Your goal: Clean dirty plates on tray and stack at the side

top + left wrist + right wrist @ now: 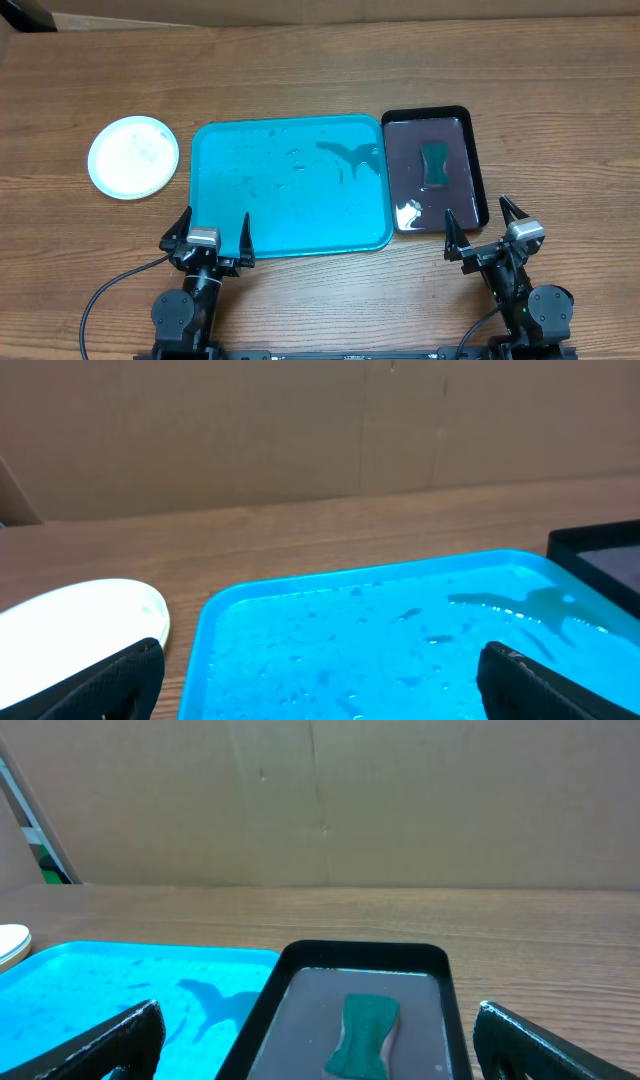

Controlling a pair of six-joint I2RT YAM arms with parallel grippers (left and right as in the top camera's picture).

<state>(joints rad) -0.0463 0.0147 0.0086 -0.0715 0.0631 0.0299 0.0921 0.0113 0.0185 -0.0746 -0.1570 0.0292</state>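
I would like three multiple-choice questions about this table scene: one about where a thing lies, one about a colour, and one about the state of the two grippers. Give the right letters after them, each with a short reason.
1. The round white plastic plate lies
A) inside the large turquoise plastic tray
B) on the wooden table, left of that tray
C) in the small black rectangular tray

2. The sponge in the black tray is
A) yellow
B) dark green
C) red

3. The left gripper and the right gripper are
A) both open and empty
B) both shut
C) both holding plates

Answers: 1 B, the plate sits apart from the tray's left edge; 2 B, it shows green on the purple inside; 3 A, both stand wide apart with nothing gripped.
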